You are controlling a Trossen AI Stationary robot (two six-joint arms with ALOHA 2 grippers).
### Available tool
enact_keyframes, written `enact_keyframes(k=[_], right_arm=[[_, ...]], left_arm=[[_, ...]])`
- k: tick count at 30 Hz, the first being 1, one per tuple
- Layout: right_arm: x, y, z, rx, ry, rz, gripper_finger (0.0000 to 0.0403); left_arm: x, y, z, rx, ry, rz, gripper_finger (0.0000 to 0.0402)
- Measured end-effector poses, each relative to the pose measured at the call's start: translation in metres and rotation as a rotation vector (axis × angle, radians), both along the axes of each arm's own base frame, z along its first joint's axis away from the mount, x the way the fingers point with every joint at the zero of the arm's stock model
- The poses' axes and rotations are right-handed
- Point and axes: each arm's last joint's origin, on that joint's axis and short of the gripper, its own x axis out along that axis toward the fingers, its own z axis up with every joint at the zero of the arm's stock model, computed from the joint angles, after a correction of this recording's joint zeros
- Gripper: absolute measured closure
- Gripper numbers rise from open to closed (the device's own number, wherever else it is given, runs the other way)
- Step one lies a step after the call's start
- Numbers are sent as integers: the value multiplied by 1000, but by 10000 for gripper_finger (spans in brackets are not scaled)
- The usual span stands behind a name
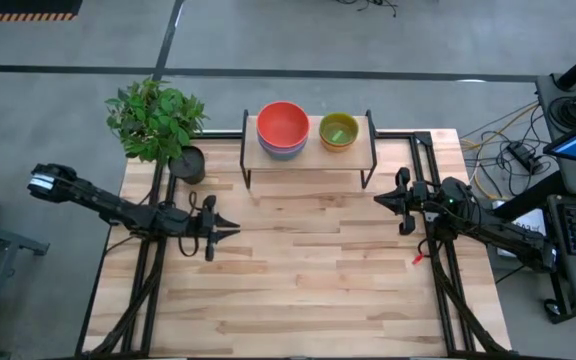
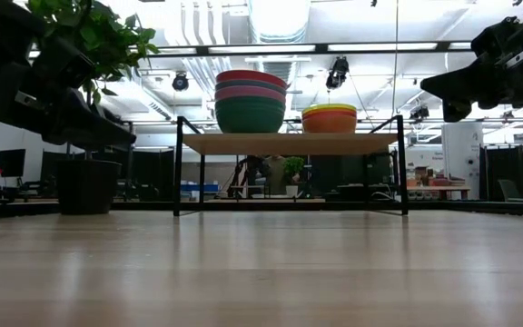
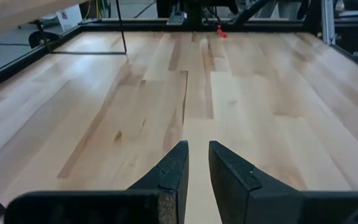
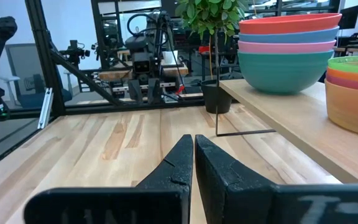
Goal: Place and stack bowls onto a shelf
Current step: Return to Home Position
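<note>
On shelf point(image 1: 252, 160), far edge of tabletop point(image 1: 298, 285): big bowl stack point(image 1: 283, 128), small bowl stack point(image 1: 339, 131). Left tool point(image 1: 230, 230), right tool point(image 1: 380, 200) closed, empty. We judge stacking finished.

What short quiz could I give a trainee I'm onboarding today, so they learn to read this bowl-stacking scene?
1. True or false: the left gripper and right gripper both hang above the table, apart from the shelf.
2. Which colour bowl tops the large stack? A teal, B red-orange, C purple.
3. How many bowl stacks stand on the shelf?
Key: 1 true; 2 B; 3 two, the large stack and the small stack.
</note>
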Motion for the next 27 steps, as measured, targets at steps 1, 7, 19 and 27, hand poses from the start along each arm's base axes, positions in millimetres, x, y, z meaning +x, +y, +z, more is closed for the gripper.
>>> enact_keyframes(k=[1, 7, 19, 27], right_arm=[[0, 0, 0, 0, 0, 0, 394], [0, 0, 0, 1, 0, 0, 394], [0, 0, 0, 0, 0, 0, 394], [0, 0, 0, 1, 0, 0, 394]], left_arm=[[0, 0, -1, 1, 6, 0, 355], [1, 0, -5, 9, 39, 0, 355], [3, -1, -14, 25, 107, 0, 355], [3, -1, -21, 38, 160, 0, 355]])
